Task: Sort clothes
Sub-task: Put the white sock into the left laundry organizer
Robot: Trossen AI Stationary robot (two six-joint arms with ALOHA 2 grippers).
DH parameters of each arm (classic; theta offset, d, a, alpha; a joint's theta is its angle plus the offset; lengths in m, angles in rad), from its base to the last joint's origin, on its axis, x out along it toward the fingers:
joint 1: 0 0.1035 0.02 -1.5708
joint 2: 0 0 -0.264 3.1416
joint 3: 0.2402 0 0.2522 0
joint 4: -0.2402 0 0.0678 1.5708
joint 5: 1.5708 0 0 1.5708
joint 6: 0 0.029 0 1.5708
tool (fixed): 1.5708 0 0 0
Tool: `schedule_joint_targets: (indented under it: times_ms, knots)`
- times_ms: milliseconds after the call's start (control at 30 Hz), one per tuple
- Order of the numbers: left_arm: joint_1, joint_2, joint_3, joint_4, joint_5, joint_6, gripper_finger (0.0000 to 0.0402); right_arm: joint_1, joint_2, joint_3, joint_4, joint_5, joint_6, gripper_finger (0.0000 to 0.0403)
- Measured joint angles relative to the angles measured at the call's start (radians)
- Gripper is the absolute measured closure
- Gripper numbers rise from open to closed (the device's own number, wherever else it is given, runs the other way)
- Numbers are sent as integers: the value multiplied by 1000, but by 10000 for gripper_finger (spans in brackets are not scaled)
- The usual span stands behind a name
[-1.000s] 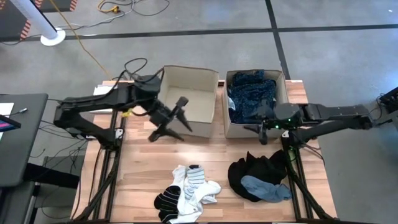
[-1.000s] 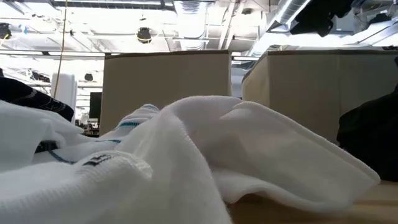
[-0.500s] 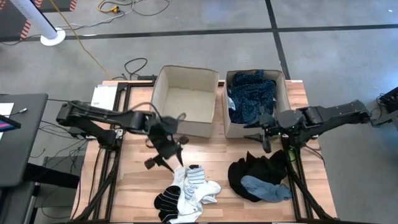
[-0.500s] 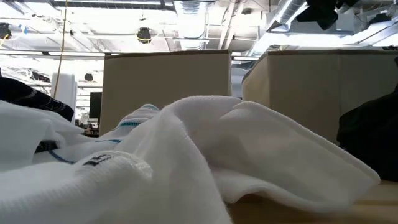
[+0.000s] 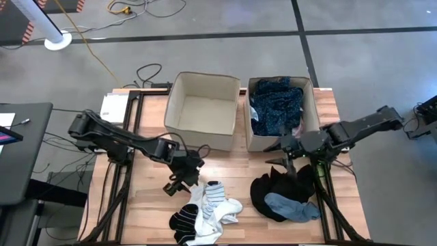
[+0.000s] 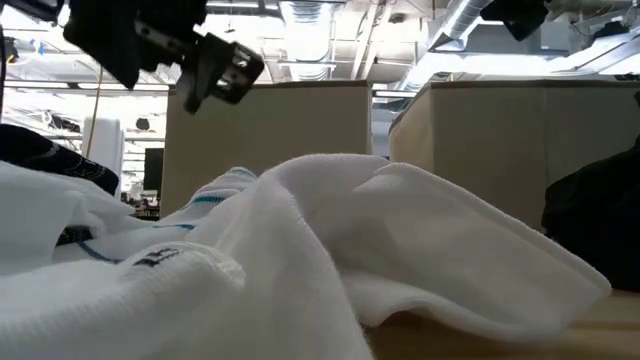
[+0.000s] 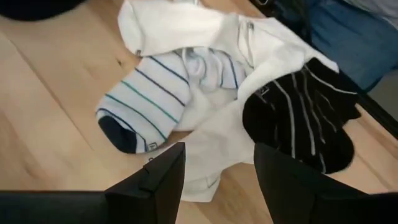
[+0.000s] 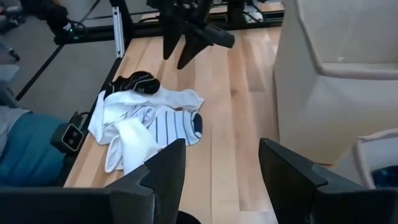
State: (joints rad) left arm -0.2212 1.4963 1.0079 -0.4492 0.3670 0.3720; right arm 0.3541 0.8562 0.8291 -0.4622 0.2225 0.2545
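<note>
A pile of socks (image 5: 205, 208) lies near the table's front edge: white ones, a white sock with thin stripes (image 7: 149, 106) and a black sock with white stripes (image 7: 305, 112). My left gripper (image 5: 181, 183) hovers open just to the far left of the pile, its fingers (image 7: 217, 180) pointing at it. A black pile with a light blue piece (image 5: 293, 207) lies to the right. My right gripper (image 5: 276, 156) is open and empty, above the black pile's far edge, in front of the right bin.
Two beige fabric bins stand at the back: the left one (image 5: 205, 113) shows nothing inside, and the right one (image 5: 311, 102) holds a dark blue patterned garment (image 5: 273, 109). Bare wood lies between the bins and the piles. The right bin's wall (image 8: 336, 74) is close beside my right gripper.
My left gripper has gone from the left bin's front wall toward the table's near edge and down, and now hangs by the sock pile, still open. My right gripper has shifted slightly toward the near edge, over the black pile's far side. The clothes have not moved.
</note>
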Motion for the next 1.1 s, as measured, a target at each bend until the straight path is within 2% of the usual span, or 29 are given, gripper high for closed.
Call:
schedule_joint_targets:
  times_ms: [167,767,900,1100]
  knots:
    - [-11,45,-46,40,-35,-14,217,33,51,0,26,0,0,186]
    - [-11,276,-46,139,-189,43,222,158,190,0,166,12,-1,186]
    - [-12,287,-45,180,-220,82,265,156,201,0,165,15,-1,186]
    - [-8,268,-46,192,-258,171,387,156,212,0,165,39,-1,186]
